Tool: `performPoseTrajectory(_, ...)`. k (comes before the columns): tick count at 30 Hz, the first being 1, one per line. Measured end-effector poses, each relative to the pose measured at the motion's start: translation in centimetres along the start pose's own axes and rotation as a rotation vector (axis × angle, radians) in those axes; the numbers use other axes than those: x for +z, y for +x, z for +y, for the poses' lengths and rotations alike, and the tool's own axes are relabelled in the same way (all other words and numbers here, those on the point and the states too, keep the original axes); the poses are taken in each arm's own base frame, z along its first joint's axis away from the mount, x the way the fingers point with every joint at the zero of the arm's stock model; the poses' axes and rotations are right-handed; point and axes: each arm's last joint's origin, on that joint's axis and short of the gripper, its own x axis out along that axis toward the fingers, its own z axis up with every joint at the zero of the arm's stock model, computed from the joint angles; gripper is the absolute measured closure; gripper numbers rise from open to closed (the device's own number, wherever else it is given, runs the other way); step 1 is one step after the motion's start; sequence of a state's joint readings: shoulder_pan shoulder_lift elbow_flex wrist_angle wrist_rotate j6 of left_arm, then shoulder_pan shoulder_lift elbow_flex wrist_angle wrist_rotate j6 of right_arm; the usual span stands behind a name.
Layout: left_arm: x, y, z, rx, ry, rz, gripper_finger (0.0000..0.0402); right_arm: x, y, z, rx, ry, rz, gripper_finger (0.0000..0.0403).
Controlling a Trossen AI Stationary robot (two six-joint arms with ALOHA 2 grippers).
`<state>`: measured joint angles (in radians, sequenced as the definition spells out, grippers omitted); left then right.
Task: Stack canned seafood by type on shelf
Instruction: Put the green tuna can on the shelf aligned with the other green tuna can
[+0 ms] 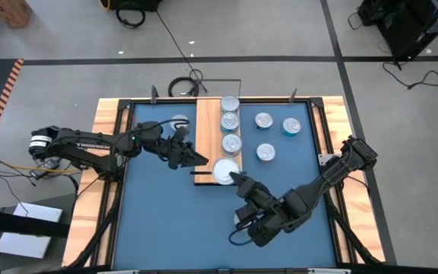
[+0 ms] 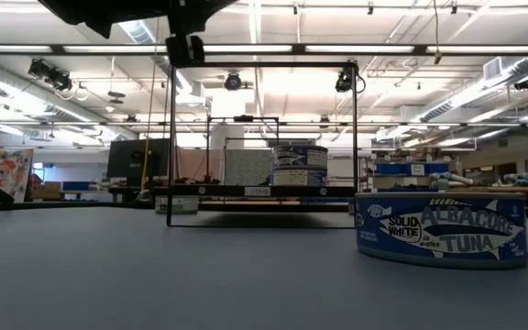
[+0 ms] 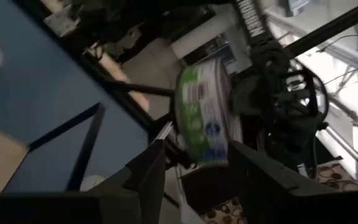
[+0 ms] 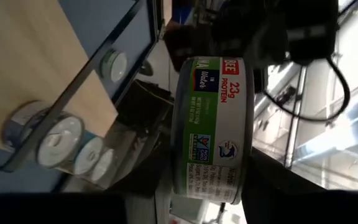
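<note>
Right wrist view: green-and-white labelled tin [image 4: 213,127], seemingly clamped by right gripper [image 4: 194,199].

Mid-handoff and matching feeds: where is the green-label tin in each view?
High view: green-label tin at the lower end of the shelf.
Low view: cannot pick it out.
Left wrist view: picture's middle.
Right wrist view: middle, filling much of the picture.
Shared landmark: the shelf's light-wood board.
</note>
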<state>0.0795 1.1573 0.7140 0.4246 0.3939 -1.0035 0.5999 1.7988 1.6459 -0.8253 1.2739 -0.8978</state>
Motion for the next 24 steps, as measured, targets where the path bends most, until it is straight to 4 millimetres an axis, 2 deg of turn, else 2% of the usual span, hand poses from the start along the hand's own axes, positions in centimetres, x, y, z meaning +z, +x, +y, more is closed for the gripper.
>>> performPoseTrajectory(5,0.2,0.4,-0.1,-0.009,-0.025,0.016,0.0199,0.4,0.6,-0.9,-0.019,-0.024,-0.016,0.0264)
performPoseTrajectory(14,0.5,0.7,-0.6,-0.084,-0.026,0.011,0.0152,0.4,1.0,-1.2,-0.016,-0.035,-0.028,0.0264)
performPoseTrajectory(24,0.1,1.7,0.1,-0.106,-0.053,0.057,0.0143,0.3,1.7,-1.3,-0.012,-0.026,-0.017,0.0264)
